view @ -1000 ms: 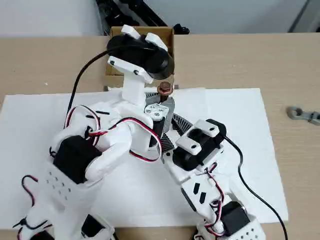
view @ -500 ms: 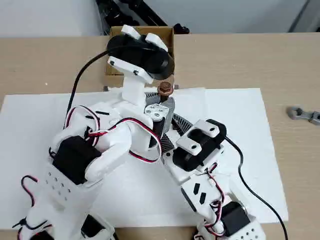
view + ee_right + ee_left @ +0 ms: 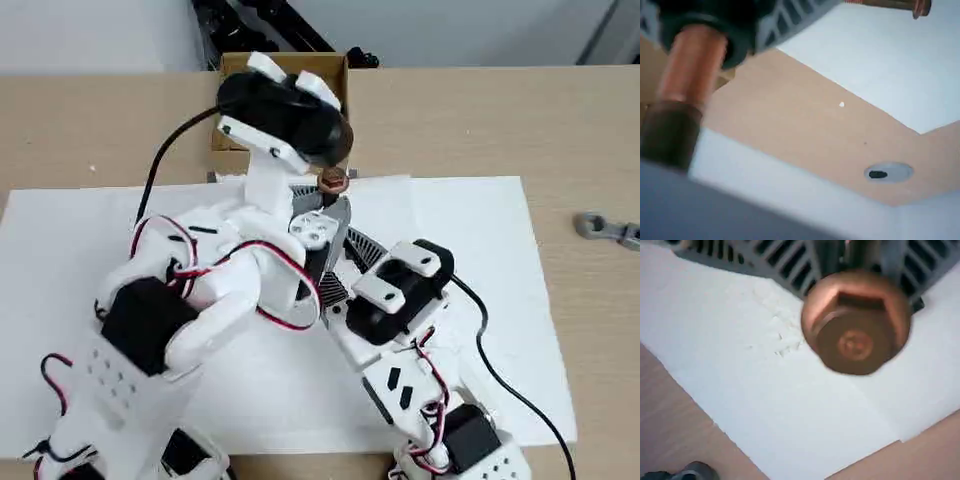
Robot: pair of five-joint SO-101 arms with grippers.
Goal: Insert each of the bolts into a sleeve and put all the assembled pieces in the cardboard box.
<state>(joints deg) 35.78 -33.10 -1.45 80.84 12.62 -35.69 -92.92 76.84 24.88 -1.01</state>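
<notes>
A copper bolt (image 3: 331, 180) stands head-up just in front of the cardboard box (image 3: 332, 70), at the white sheet's far edge. My left gripper (image 3: 322, 203) is shut on it; the left wrist view looks straight onto its hex head (image 3: 856, 322), with grey ribbed fingers (image 3: 775, 260) behind. My right gripper (image 3: 342, 232) meets it from the near right. In the right wrist view, its grey fingers (image 3: 785, 20) close on a black sleeve (image 3: 705, 22) around the copper shank (image 3: 690, 65). Another bolt (image 3: 890, 4) lies on the sheet.
The white sheet (image 3: 470, 250) covers the table's middle, with bare wood around it. A grey metal tool (image 3: 605, 228) lies at the far right. A grey disc (image 3: 888, 172) is set into the wood. Both arms crowd the sheet's centre.
The left arm has shifted slightly away from the box. The bolt has barely moved, and the right arm stays put.
</notes>
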